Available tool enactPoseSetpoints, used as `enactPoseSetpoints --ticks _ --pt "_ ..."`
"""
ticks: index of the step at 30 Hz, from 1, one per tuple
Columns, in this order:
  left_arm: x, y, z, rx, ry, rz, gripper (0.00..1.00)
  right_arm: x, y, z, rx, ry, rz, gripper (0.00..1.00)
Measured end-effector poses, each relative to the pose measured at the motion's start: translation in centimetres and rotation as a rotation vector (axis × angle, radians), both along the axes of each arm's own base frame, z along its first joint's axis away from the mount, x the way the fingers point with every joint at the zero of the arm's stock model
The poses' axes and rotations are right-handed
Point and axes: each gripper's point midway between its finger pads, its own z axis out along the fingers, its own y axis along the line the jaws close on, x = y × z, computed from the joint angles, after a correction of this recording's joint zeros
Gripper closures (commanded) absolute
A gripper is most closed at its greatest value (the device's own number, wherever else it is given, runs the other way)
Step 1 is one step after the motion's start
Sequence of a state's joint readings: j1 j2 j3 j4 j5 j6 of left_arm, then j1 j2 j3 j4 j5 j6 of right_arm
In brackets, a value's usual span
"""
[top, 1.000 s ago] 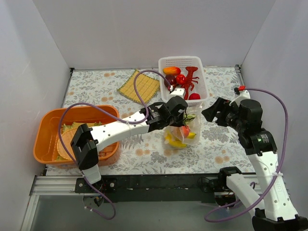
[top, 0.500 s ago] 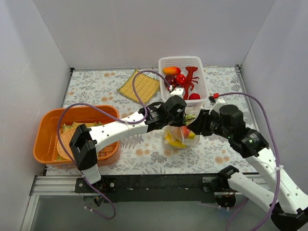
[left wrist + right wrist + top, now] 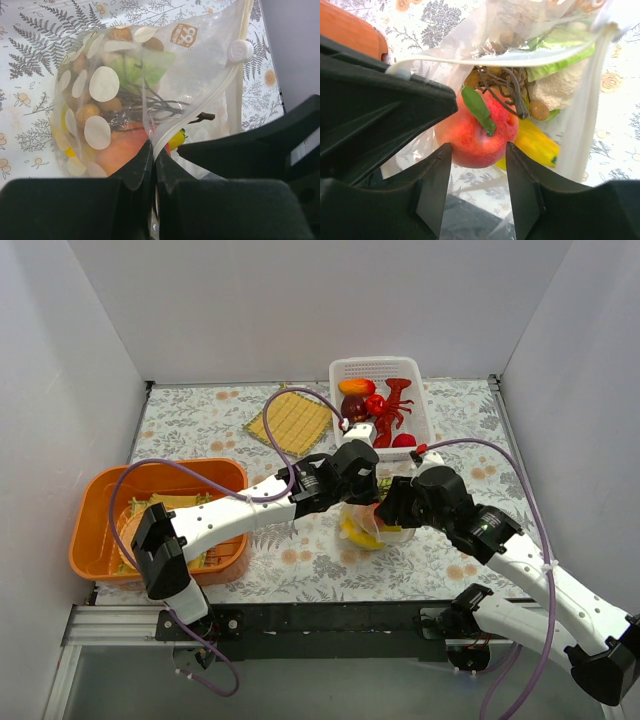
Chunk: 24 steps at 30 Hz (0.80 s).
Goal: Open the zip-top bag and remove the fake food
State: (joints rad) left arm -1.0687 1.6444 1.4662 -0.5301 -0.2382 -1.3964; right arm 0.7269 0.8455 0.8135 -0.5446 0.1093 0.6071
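The zip-top bag (image 3: 372, 528), clear with white dots, stands mid-table with its mouth open. My left gripper (image 3: 152, 150) is shut on the bag's white zip rim (image 3: 200, 107) and holds that side up; in the top view it (image 3: 357, 478) sits over the bag. My right gripper (image 3: 477, 150) is open, its fingertips (image 3: 440, 160) inside the bag's mouth on either side of the red-orange fruit (image 3: 477, 130), not closed on it. The yellow banana (image 3: 535, 145), brownish grapes (image 3: 500, 82) and leafy vegetable (image 3: 560, 70) lie behind the fruit. In the top view the right gripper (image 3: 392, 505) meets the bag from the right.
A white slotted basket (image 3: 420, 390) with a red toy lobster (image 3: 392, 405) stands just behind the bag. An orange tub (image 3: 95, 510) is at the left. A yellow woven mat (image 3: 290, 418) lies at the back.
My right arm has swung left from the table's right side to the bag, and its open gripper is now in the bag's mouth. The left gripper keeps holding the bag.
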Motion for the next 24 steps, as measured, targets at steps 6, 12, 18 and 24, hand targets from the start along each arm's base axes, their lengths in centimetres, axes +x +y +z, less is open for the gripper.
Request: enactPoseSetpoints --ticks 6,12,18,24 --pt "-0.3 0.0 0.3 -0.012 0.008 -0.010 1.00 0.3 0.9 -1.1 0.039 0.005 0.002 0.23" --pt "-0.4 -0.1 0.2 -0.017 0.018 -0.013 1.00 0.4 1.2 -1.8 0.051 0.009 0.001 0.19" --pt "-0.5 0.1 -0.3 -0.011 0.029 -0.007 1.00 0.5 1.5 -2.9 0.067 0.020 -0.002 0.27" --pt "-0.3 0.2 -0.4 -0.018 0.026 0.012 1.00 0.7 1.7 -2.7 0.079 0.006 -0.005 0.53"
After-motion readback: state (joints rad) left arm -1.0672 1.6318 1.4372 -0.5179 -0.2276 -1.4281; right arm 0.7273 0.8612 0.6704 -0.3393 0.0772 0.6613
